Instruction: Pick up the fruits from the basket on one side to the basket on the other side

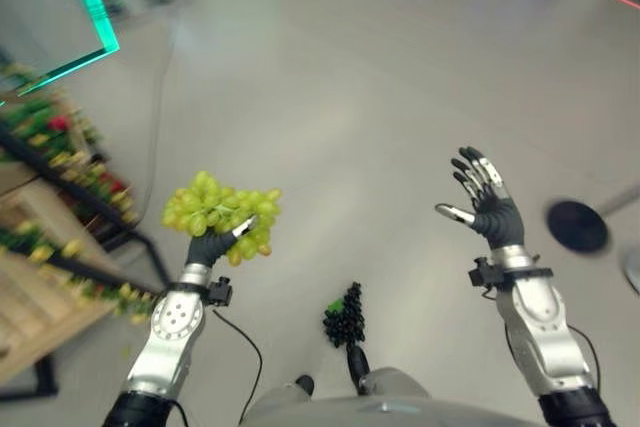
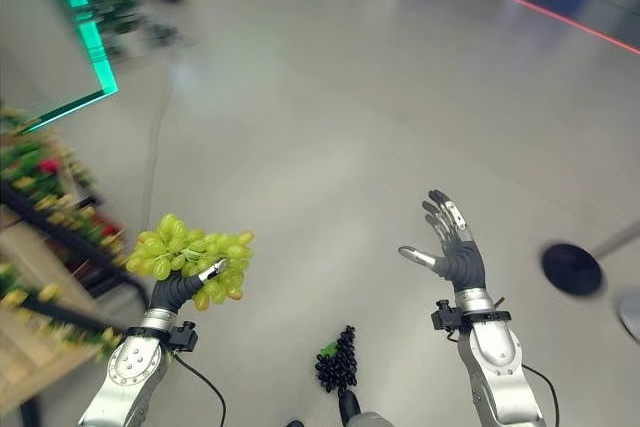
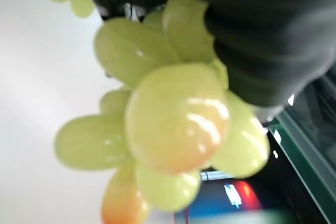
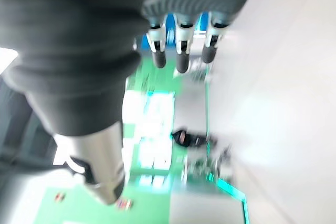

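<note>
The left hand (image 1: 212, 245) is curled round a bunch of green grapes (image 1: 222, 209), gripping it from below and holding it up over bare floor (image 1: 340, 97) at about eight o'clock in the head views; the left wrist view confirms grapes (image 3: 173, 119) pressed right against the palm. The right hand (image 1: 487, 202) is raised at about four o'clock, fingers spread and straight, holding nothing. A small bunch of dark grapes (image 1: 345, 314) with a green tag lies at six o'clock, close in to the robot. By my reading the task is in its middle: one fruit is lifted and in transit, neither basket can be made out, so how many fruits are moved or remain cannot be told. Outward at nine to ten o'clock stands a display rack (image 1: 60, 187) with dark rails and coloured goods, near the left hand, the edge most worth minding on any swing that way. At three o'clock a dark round stand base (image 1: 577, 226) sits well apart from the right hand. From eleven through two o'clock the floor is open, giving plenty of room to carry the grapes across.
</note>
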